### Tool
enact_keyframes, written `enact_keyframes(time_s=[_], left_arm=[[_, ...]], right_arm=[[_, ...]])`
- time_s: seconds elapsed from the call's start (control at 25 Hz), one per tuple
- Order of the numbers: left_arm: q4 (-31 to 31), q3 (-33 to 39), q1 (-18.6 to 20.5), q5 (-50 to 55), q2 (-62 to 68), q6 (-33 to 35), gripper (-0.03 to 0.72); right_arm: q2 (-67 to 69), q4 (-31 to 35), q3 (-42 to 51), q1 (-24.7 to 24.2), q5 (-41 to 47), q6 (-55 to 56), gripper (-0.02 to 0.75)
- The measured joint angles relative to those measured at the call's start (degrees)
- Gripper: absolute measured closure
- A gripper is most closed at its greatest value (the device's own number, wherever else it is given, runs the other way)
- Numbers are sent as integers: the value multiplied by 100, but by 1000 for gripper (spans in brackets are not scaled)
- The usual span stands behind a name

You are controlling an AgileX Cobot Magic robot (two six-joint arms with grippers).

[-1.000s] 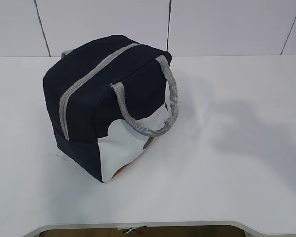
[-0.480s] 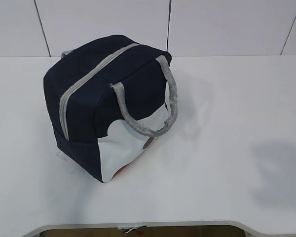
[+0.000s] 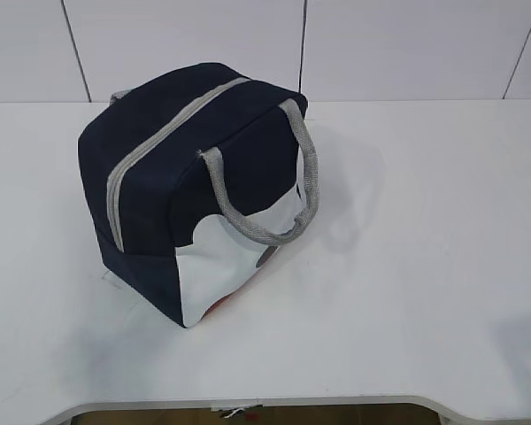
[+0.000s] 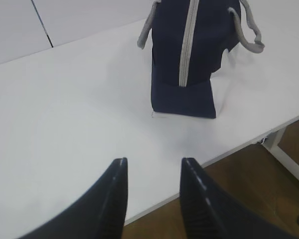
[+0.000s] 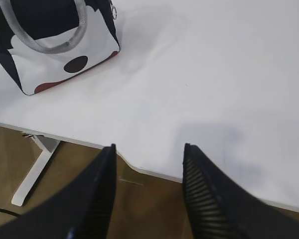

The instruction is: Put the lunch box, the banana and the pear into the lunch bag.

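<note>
The navy lunch bag [image 3: 186,177] stands on the white table, left of centre, its grey zipper shut along the top and a grey strap handle hanging over its white lower panel. It also shows in the left wrist view [image 4: 187,59] and the right wrist view [image 5: 50,45]. The lunch box, the banana and the pear are not in view. My left gripper [image 4: 154,162] is open and empty over the table's front edge, well short of the bag. My right gripper [image 5: 149,147] is open and empty over the front edge, right of the bag. Neither gripper shows in the exterior view.
The white table [image 3: 425,221] has a curved cut-out in its front edge [image 3: 248,409]. A white panelled wall [image 3: 380,44] stands behind it. A table leg [image 5: 35,164] and brown floor show below the edge.
The shadow on the table's right side has slid toward the front right corner and nearly left the view. The bag has not moved.
</note>
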Motion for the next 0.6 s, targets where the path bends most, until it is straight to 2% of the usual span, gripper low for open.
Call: enact_keyframes(time_s=[0.24, 0.44, 0.6], left_arm=[[38, 780, 0, -33, -361, 36, 430], [-222, 1428, 0, -366, -361, 40, 442], [-335, 1638, 0, -609, -361, 53, 440]], right_arm=[[-189, -24, 510, 0, -245, 0, 376], [-251, -49, 901, 0, -305, 0, 376], [-251, 2, 1067, 0, -458, -4, 377]])
